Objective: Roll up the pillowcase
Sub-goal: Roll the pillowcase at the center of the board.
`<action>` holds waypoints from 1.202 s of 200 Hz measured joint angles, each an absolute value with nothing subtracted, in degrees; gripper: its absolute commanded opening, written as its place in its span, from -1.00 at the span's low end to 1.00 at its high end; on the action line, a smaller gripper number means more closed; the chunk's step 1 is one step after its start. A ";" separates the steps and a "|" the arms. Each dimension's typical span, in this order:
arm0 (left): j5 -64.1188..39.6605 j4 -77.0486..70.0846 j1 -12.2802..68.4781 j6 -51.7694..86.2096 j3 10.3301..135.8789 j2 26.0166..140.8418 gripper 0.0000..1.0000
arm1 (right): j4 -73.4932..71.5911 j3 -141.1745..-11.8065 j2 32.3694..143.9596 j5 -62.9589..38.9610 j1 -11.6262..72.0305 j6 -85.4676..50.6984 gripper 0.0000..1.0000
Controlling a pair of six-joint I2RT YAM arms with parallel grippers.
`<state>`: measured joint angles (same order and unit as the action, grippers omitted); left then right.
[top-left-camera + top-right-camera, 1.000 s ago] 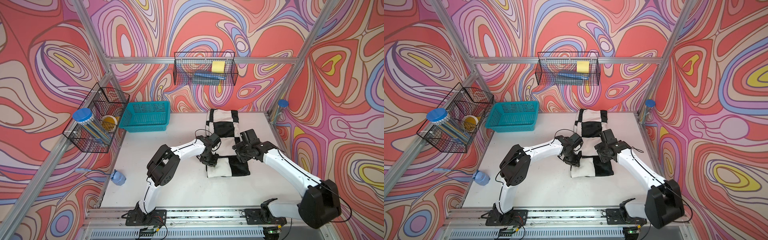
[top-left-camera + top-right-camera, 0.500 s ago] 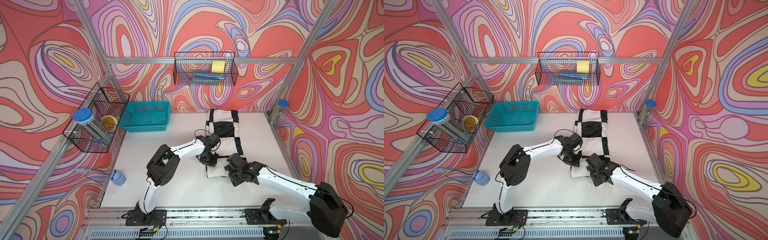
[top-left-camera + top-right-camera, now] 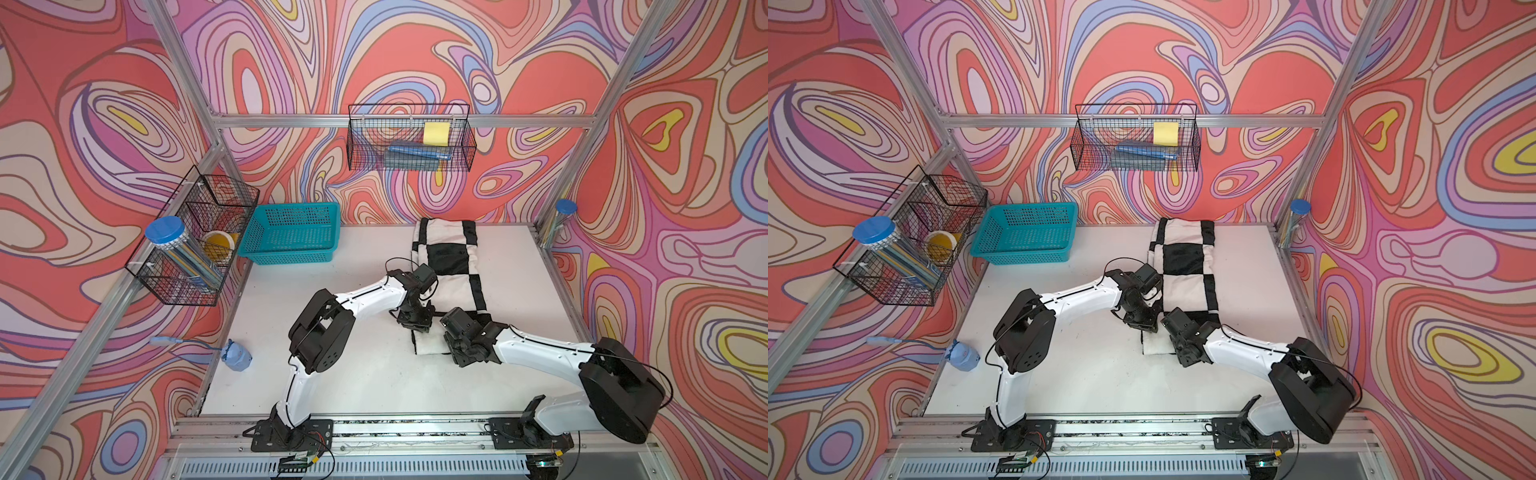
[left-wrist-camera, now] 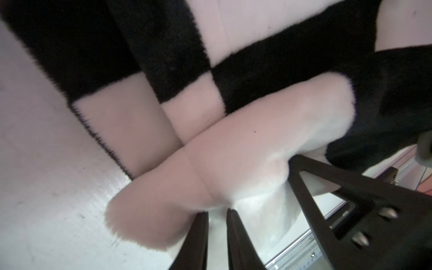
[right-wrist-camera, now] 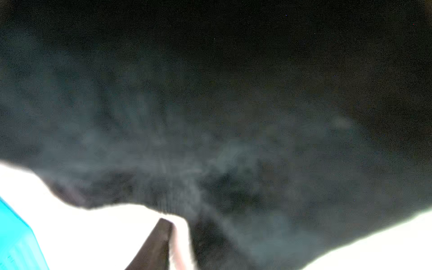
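**Both grippers crowd the near end of the pillowcase**

In both top views we have the black-and-white checkered plush pillowcase [image 3: 449, 257] [image 3: 1187, 257] lying as a long folded strip on the white table [image 3: 332, 374]. It runs from the rear wall towards the robot, well apart from the teal plastic basket [image 3: 291, 259] on its left. The near end is turned over on itself. There the left gripper [image 3: 415, 326] and right gripper [image 3: 451, 332] sit just beside each other and hide most of that fold. A black wire basket [image 3: 409, 166] hangs on the rear wall above.

On to the left wrist view. The left gripper [image 4: 217, 210] has its fingers drawn nearly together, just opening at the white edge of the turned-over flap. A black triangular frame [image 4: 350, 198] cuts across the flap's other side.

Now the right wrist view. Black plush [image 5: 210, 117] smothers the lens, and one dark finger [image 5: 159, 238] shows against white cloth. We cannot tell whether the right gripper is spread or pinching.
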<state>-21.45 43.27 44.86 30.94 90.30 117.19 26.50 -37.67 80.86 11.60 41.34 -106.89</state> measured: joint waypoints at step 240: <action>-24.77 42.46 42.92 27.86 80.97 104.33 -0.42 | 53.19 -46.02 73.25 -2.04 36.56 -90.65 -0.26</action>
